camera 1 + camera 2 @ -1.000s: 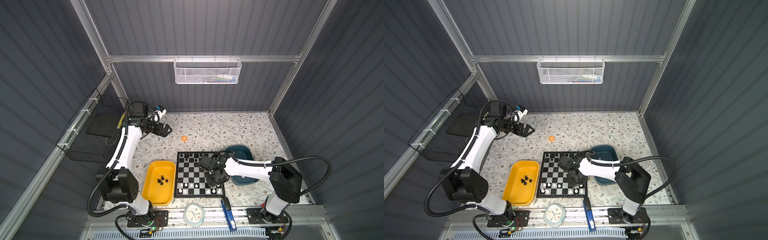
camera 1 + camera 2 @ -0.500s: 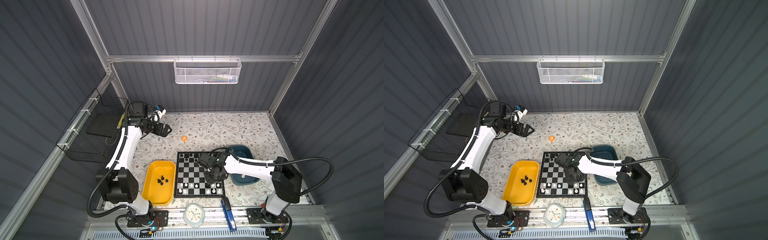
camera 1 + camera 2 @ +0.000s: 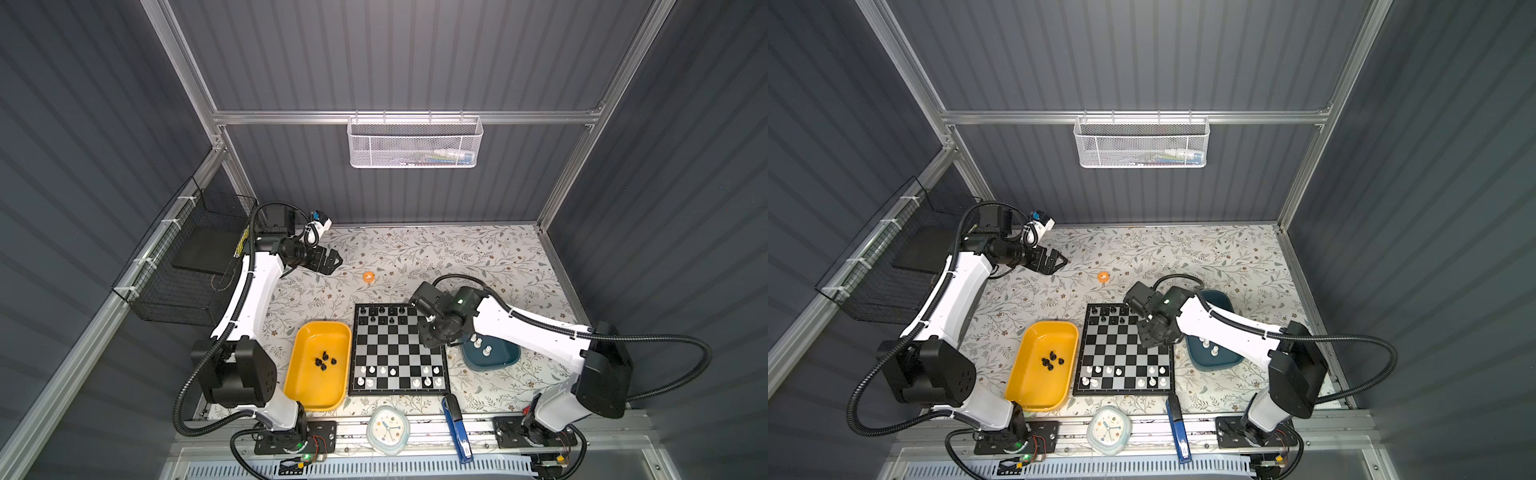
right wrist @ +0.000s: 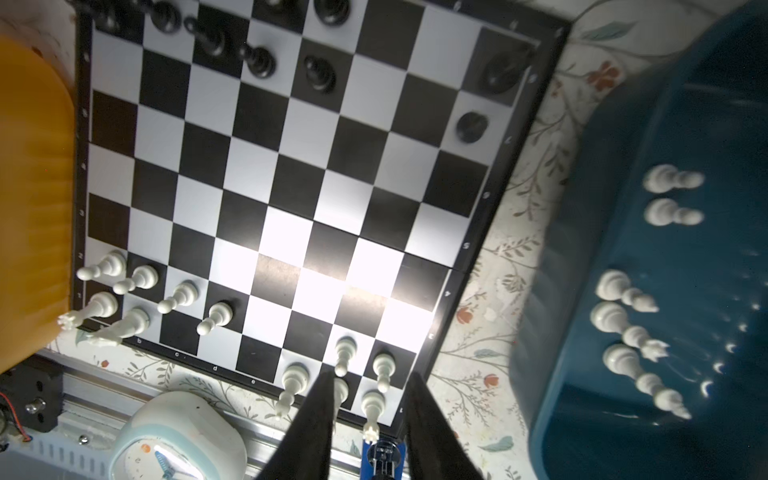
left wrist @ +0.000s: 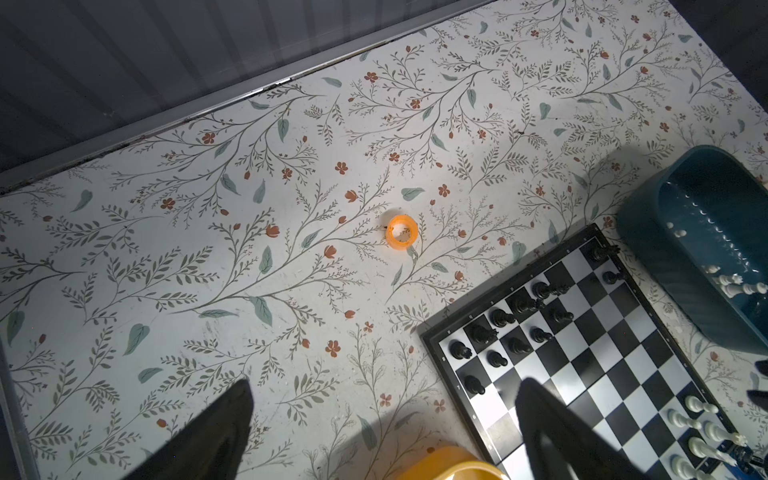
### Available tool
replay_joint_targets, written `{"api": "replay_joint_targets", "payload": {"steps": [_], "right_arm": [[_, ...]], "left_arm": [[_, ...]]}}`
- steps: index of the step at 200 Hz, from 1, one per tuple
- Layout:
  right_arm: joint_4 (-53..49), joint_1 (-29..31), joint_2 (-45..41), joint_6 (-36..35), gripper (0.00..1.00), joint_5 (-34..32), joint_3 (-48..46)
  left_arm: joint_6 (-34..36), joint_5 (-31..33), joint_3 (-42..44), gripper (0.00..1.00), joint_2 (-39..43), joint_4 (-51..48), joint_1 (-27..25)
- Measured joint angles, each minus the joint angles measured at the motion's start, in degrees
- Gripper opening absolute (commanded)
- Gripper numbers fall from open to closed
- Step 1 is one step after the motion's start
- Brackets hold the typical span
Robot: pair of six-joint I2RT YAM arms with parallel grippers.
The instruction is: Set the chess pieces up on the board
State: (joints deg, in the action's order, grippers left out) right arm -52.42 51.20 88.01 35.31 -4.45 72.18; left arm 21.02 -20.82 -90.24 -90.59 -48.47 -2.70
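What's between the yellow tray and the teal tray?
The board, with black pieces on its far rows and white pieces on its near rows; the right gripper hangs over its side by the teal tray. Both top views show it.

We've got both top views bright and crisp over the table [image 3: 457,257], walls dim. Right wrist now: hard white glare on the board [image 4: 320,286], the teal tray [image 4: 685,270] and yellow tray [image 4: 33,187] smeared soft. Left wrist: sharp, with grey shadows on the table beside the board.
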Motion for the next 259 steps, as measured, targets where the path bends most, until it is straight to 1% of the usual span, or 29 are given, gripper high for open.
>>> {"api": "replay_joint_targets", "payload": {"steps": [24, 52, 90, 115, 131, 185, 216, 259], "right_arm": [[0.1, -5.3, -4.2, -1.1, 0.31, -0.1, -0.2], [0.3, -13.4, -10.5, -2.4, 0.31, -0.1, -2.1], [0.1, -23.7, -16.8, -5.5, 0.30, 0.2, -5.1], [-0.7, -30.2, -18.6, -7.7, 0.29, 1.4, -6.4], [-1.1, -33.0, -18.3, -9.0, 0.29, 2.1, -6.5], [0.4, -36.0, -15.3, -11.6, 0.28, 5.6, -10.6], [2.1, -36.3, -11.9, -12.9, 0.25, 6.9, -10.7], [4.1, -36.3, -6.5, -15.2, 0.25, 7.8, -10.7]], "left_arm": [[0.3, 0.2, 0.0, 0.99, 0.0, -0.1, 0.0], [0.4, 0.2, 0.0, 1.00, 0.0, -0.3, 0.0], [0.4, 0.2, -0.1, 1.00, 0.0, -0.4, 0.0], [0.4, 0.3, -0.2, 1.00, 0.0, -0.4, 0.0], [0.4, 0.5, -0.2, 0.99, 0.0, -0.4, 0.0], [0.4, 0.7, -0.2, 0.99, 0.0, -0.4, 0.0], [0.4, 0.7, -0.2, 1.00, 0.0, -0.4, 0.0], [0.7, 0.7, -0.2, 0.99, 0.0, -0.4, 0.0]]}}
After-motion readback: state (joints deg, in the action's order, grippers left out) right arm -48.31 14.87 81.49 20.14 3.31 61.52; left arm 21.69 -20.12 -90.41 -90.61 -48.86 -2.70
